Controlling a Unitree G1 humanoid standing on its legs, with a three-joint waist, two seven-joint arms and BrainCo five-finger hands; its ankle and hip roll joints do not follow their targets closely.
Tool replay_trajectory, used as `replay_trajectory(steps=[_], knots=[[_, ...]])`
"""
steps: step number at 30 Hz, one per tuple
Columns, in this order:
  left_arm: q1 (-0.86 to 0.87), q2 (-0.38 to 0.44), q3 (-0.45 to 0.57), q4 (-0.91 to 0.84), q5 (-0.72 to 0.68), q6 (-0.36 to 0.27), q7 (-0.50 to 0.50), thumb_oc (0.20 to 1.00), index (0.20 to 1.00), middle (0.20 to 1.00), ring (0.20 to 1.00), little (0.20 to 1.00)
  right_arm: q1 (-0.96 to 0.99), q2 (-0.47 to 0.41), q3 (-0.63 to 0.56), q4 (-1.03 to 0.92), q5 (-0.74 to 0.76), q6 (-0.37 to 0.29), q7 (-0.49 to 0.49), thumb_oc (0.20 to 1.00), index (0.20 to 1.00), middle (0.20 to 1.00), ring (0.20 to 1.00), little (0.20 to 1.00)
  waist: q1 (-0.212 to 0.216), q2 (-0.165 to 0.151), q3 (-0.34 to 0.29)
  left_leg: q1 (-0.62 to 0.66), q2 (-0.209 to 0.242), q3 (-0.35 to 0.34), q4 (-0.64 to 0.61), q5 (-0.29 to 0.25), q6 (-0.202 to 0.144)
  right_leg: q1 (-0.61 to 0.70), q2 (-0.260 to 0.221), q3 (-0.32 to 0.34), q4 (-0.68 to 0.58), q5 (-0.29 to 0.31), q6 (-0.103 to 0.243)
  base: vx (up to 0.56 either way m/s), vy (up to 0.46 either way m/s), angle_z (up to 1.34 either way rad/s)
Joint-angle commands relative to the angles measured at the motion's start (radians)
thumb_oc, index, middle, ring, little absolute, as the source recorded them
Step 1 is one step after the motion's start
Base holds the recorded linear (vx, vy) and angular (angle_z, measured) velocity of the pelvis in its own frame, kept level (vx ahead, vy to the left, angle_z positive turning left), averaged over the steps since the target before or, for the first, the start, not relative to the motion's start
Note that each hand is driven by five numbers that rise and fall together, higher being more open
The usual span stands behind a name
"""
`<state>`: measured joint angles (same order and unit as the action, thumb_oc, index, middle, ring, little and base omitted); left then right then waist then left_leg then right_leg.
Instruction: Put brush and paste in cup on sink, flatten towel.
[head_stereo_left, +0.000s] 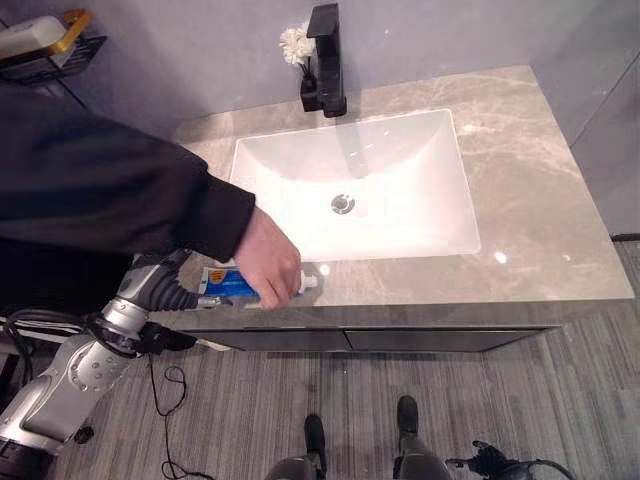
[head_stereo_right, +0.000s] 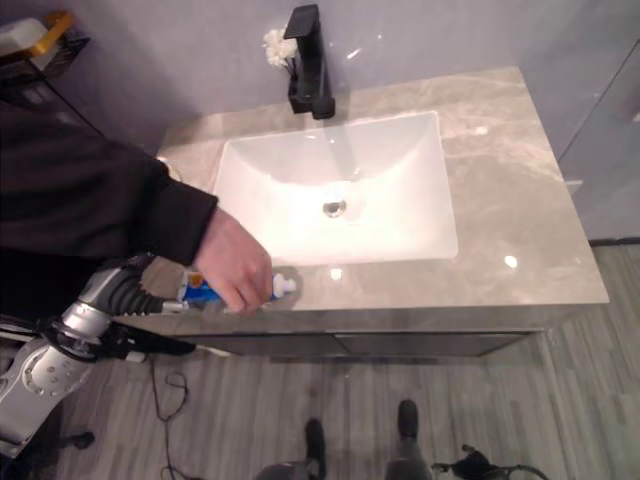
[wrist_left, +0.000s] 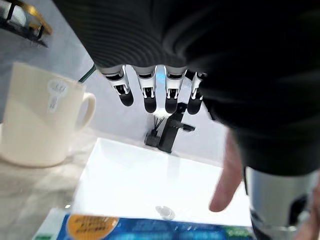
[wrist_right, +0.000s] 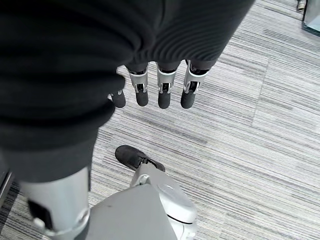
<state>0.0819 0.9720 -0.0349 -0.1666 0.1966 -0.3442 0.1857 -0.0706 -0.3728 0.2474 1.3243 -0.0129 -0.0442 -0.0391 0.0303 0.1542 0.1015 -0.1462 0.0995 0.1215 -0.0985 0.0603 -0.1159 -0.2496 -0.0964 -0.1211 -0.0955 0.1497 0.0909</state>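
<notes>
A person's hand (head_stereo_left: 268, 262) sets the paste (head_stereo_left: 232, 284) on the counter's (head_stereo_left: 520, 180) front left edge; the cup (wrist_left: 37, 117) stands near. Left hand (wrist_left: 150, 92) hovers beside it, fingers loose, empty. Right hand (wrist_right: 157, 90) hangs relaxed. Grasping the paste looks next.

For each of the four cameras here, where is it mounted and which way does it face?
Left eye view: on the head, looking down at the sink and counter; the left hand is beside a person's hand on the toothpaste.
Right eye view: same scene, slightly offset; shares the faucet.
Left wrist view: along the left hand's fingers towards the cup, sink, toothpaste.
Right wrist view: along the right hand, straight down at the floor.
</notes>
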Motion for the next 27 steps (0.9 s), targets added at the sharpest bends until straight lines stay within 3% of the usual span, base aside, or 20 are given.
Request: replay_trajectory(steps=[1, 15, 27], knots=[[-0.034, 0.028, 0.057, 0.024, -0.021, -0.002, 0.020, 1.000, 1.000, 1.000, 1.000, 1.000, -0.031, 0.019, 0.039, 0.004, 0.027, -0.005, 0.003, 1.000, 1.000, 1.000, 1.000, 1.000, -0.008, -0.052, -0.003, -0.066, 0.047, -0.020, 0.011, 0.067, -0.056, 0.053, -0.111, 0.031, 0.008, -0.022, 0.111, 0.02, -0.030, 0.00], [-0.028, 0.045, 0.044, -0.007, -0.020, -0.002, -0.001, 1.000, 1.000, 1.000, 1.000, 1.000, -0.037, 0.045, 0.053, -0.010, 0.048, -0.013, 0.001, 1.000, 1.000, 1.000, 1.000, 1.000, -0.009, -0.080, -0.008, -0.071, 0.051, -0.031, 0.011, 0.064, -0.058, 0.058, -0.112, 0.019, 0.008, -0.026, 0.112, 0.00, -0.001, 0.00], [-0.031, 0.030, 0.024, -0.008, -0.026, -0.001, -0.012, 1.000, 1.000, 1.000, 1.000, 1.000, 0.000, 0.053, 0.045, 0.004, 0.043, -0.011, 0.008, 1.000, 1.000, 1.000, 1.000, 1.000, -0.019, -0.084, -0.020, -0.052, 0.058, -0.022, 0.011, 0.057, -0.059, 0.070, -0.110, 0.022, 0.008, -0.031, 0.114, 0.00, 0.000, 0.00]])
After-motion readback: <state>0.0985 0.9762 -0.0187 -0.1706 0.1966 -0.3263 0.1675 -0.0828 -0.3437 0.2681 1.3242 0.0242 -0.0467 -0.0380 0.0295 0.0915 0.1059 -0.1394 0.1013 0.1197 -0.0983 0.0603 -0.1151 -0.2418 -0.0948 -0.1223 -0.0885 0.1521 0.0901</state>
